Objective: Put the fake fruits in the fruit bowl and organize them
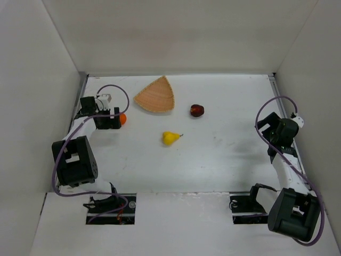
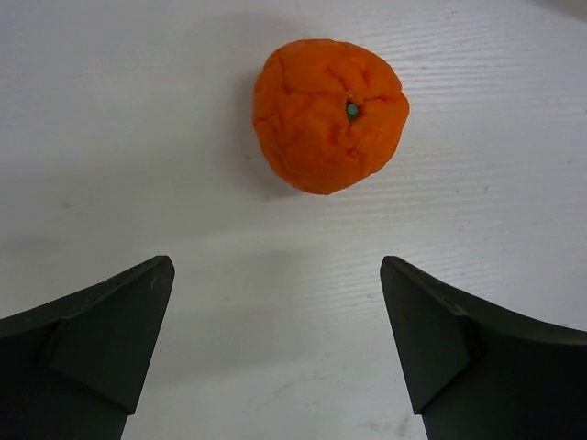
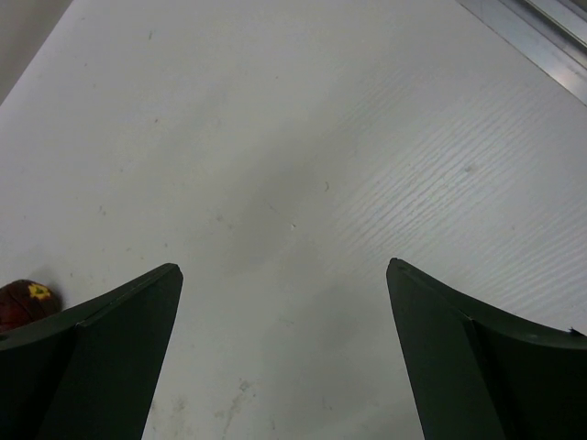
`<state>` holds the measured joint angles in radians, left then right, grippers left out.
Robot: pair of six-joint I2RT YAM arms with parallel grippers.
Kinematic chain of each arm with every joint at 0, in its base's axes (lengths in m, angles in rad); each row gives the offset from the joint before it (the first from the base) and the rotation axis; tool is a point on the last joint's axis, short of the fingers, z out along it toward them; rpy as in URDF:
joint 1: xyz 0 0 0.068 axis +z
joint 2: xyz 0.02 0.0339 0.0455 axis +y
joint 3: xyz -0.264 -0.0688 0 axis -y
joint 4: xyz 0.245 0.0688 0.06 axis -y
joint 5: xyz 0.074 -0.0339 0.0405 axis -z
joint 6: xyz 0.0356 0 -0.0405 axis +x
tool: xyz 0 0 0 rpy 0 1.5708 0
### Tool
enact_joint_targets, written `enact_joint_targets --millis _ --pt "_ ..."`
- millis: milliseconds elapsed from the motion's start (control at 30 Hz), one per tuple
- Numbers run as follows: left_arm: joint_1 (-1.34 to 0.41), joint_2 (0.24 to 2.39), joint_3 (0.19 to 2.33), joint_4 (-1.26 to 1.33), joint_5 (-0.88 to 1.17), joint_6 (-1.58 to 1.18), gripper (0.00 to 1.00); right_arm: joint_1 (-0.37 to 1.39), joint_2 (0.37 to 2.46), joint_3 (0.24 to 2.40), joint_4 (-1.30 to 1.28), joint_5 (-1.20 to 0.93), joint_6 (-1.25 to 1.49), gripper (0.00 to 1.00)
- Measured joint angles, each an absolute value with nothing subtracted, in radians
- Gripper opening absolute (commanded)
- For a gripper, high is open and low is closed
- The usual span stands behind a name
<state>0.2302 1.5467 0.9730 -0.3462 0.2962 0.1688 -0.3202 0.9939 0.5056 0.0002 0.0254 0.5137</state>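
Though left and right jaws alike apart, a wrinkled, matte orange (image 2: 330, 115), tiny green stem-dot.

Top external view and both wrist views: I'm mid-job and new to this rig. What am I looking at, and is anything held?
The top external view looks down from above and behind two robot arms bolted at the near edge of a white table: the left arm on the left, the right arm on the right. Each wrist view looks along that arm's own two dark fingers. On the table lie an empty tan bowl, a dark red apple, a yellow pear and an orange. The left tool is open, with the orange on the table just ahead of its fingers, not between them. The right tool is open over bare table; the apple peeks in at that view's lower left edge. Nothing is held, and no fruit is in the bowl.
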Motion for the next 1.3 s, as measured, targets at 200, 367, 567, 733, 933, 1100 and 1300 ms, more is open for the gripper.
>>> enact_joint_targets --millis 200,367,567,733,933,1100,1300 --pt "0.149 1.667 1.029 -0.287 0.244 0.183 1.00 -0.312 0.994 0.488 0.007 0.025 0.514 1.00" --pt "0.110 1.807 1.145 -0.244 0.186 0.184 1.00 -0.312 0.987 0.474 0.002 0.025 0.514 1.00" --pt "0.095 1.858 1.167 -0.252 0.165 0.195 0.73 -0.312 0.968 0.474 0.000 0.025 0.514 1.00" --pt "0.073 1.857 1.181 -0.256 0.164 0.221 0.35 -0.312 0.979 0.475 0.001 0.025 0.514 1.00" --pt "-0.026 1.856 1.301 -0.264 0.134 0.236 0.32 -0.290 1.060 0.484 0.001 0.026 0.516 1.00" --pt "-0.170 1.887 1.470 -0.229 0.097 0.241 0.41 -0.260 1.136 0.513 0.008 0.026 0.518 1.00" --pt "-0.304 2.086 1.686 -0.117 0.086 0.243 0.54 -0.228 1.206 0.561 0.007 0.026 0.521 1.00"
